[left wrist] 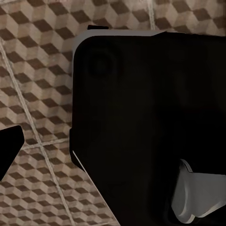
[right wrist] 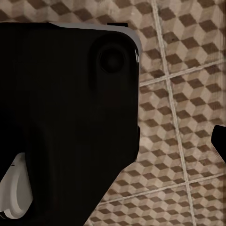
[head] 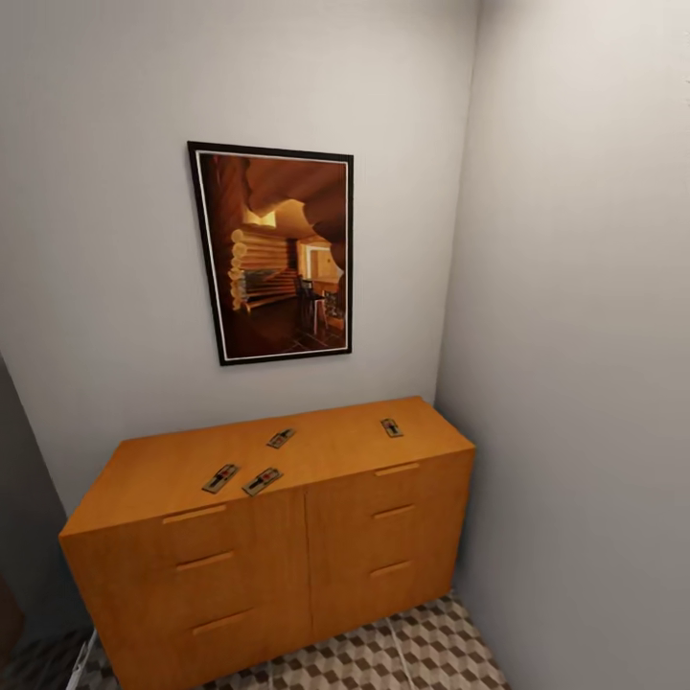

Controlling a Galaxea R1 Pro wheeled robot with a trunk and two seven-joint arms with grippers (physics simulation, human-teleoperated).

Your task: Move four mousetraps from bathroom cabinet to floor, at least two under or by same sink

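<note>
The cabinet [head: 287, 537] is cut off at the bottom edge of the head view, its lower left corner out of sight. The four mousetraps [head: 262, 481] on its top are too small to show wire or spot clearly. In both wrist views a dark robot body hides much of the floor [left wrist: 37, 94].

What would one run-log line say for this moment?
phase: approach | mousetraps: four on cabinet top | bathroom floor: none placed | jaws: cannot tell

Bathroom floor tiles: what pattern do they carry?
A brown, beige and white 3D-cube print with pale grout lines on the bathroom floor, clearest in the right wrist view.
</note>
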